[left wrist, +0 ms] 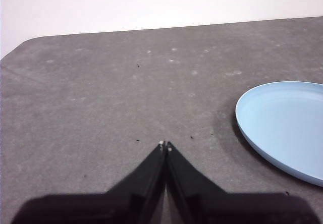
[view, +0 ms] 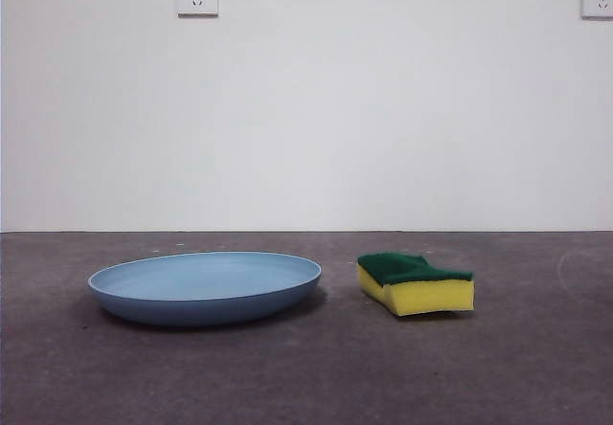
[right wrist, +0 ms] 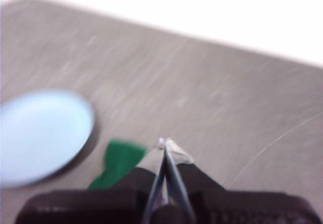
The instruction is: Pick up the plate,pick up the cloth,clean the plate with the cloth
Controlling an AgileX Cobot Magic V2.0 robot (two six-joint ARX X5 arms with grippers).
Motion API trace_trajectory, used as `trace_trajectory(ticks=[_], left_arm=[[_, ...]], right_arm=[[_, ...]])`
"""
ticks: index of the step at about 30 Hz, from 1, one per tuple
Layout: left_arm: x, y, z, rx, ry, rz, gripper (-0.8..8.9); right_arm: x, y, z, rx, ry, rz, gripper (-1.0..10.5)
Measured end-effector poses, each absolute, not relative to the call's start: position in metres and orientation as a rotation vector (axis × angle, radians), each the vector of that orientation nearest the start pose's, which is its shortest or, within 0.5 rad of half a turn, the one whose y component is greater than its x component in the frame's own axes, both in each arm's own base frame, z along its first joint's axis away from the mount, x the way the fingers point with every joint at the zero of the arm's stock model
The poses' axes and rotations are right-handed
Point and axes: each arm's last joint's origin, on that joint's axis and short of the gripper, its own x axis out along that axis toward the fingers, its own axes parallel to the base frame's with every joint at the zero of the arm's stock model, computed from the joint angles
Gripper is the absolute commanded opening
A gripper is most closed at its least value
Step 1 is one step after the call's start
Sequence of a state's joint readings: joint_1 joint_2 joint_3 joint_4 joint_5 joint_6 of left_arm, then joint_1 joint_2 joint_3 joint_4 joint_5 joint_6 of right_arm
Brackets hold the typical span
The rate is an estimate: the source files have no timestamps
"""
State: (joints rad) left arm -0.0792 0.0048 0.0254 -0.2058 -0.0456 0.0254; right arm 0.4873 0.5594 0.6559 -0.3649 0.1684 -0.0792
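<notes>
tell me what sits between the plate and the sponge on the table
Nothing: in the front view only a bare strip of grey table separates the plate from the sponge.

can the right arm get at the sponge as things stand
Probably yes. The sponge lies alone on the table, apart from the plate, with nothing on or over it. The right gripper is above and close by, jaws shut, so it would need to open first.
</notes>
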Motion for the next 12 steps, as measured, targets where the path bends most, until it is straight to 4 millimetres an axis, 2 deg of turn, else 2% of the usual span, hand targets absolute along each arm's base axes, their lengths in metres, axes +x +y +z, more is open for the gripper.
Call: trace_trajectory(ticks=[2, 5, 9, 12], left_arm=[[0.095, -0.006, 0.152, 0.037, 0.184, -0.036, -0.02], [0.095, -0.006, 0.152, 0.037, 0.184, -0.036, -0.02], [0.095, -0.006, 0.152, 0.037, 0.184, -0.036, -0.02], [0.095, -0.006, 0.152, 0.037, 0.184, -0.036, -0.02]], right_arm=[[0.112, 0.044, 0.3, -0.141, 0.195, 0.311, 0.0], [0.106, 0.028, 0.288, -0.109, 0.129, 0.29, 0.0], [0.097, 0.013, 0.262, -0.094, 0.069, 0.199, 0.0], [0.095, 0.01, 0.239, -0.092, 0.045, 0.17, 0.0]])
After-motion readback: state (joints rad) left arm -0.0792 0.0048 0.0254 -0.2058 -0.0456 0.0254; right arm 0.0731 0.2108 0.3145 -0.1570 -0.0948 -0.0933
